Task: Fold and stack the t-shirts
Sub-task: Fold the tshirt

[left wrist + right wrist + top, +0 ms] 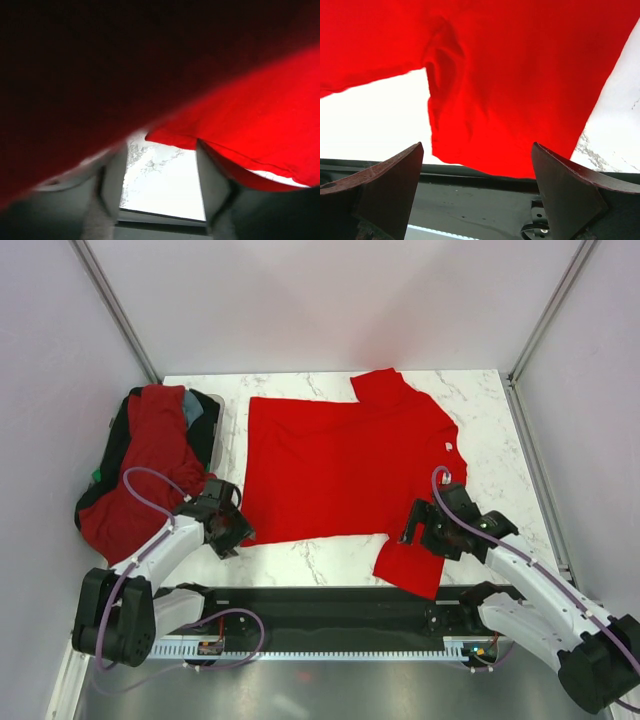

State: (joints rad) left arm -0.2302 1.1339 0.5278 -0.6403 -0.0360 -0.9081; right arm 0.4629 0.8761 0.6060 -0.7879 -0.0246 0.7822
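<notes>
At centre frame from above, one bright red t-shirt [340,470] lies spread flat on the marble table [480,400], with no fold yet. The left gripper [234,533] at its lower-left corner and the right gripper [414,530] by the lower sleeve [410,565] are both open, holding nothing. Other shirts [150,455] wait heaped at left, so nearly everything seems left to do.

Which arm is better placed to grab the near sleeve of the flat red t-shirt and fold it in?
Right. The right gripper is open right at the near sleeve of the red t-shirt; the left gripper sits at the hem corner, away from it.
</notes>
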